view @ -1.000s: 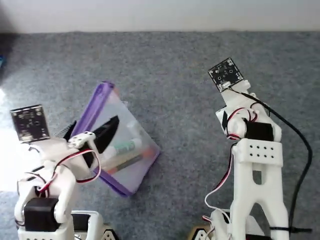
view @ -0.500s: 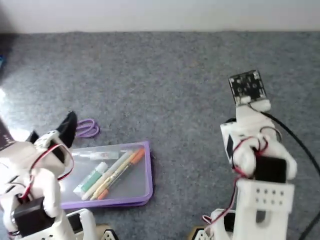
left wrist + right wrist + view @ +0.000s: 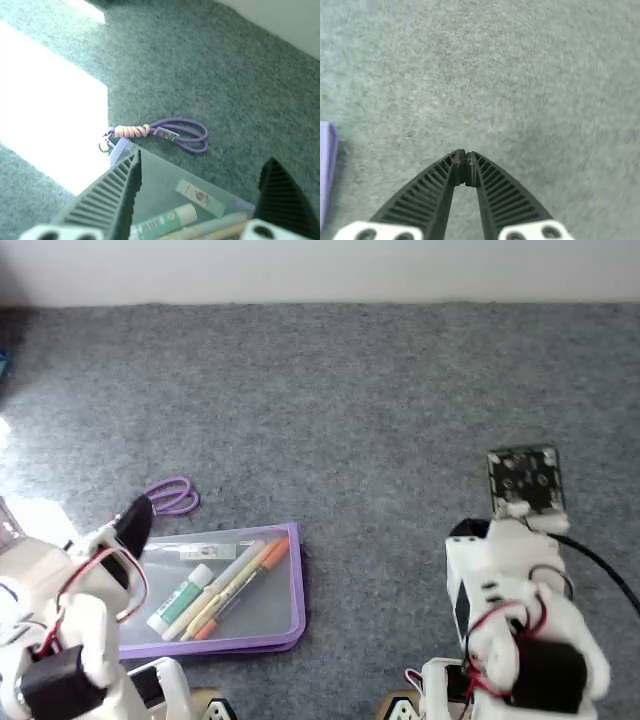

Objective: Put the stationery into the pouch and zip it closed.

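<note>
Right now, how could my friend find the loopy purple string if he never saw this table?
On the grey mat lies a clear pouch with purple edges. At its far corner, outside it, lies the purple cord strap. It is the only looped thing; the pens are straight and lie inside the pouch.

place: robot test bench, lab or hobby room; can't tell which
counter (image 3: 340,390): covered in grey carpet-like felt
rig: left arm (image 3: 60,640), right arm (image 3: 520,630), white printed plastic, bare circuit board (image 3: 524,480)
backdrop: plain white wall (image 3: 320,270)
light: bright sun patch (image 3: 45,110)
</note>
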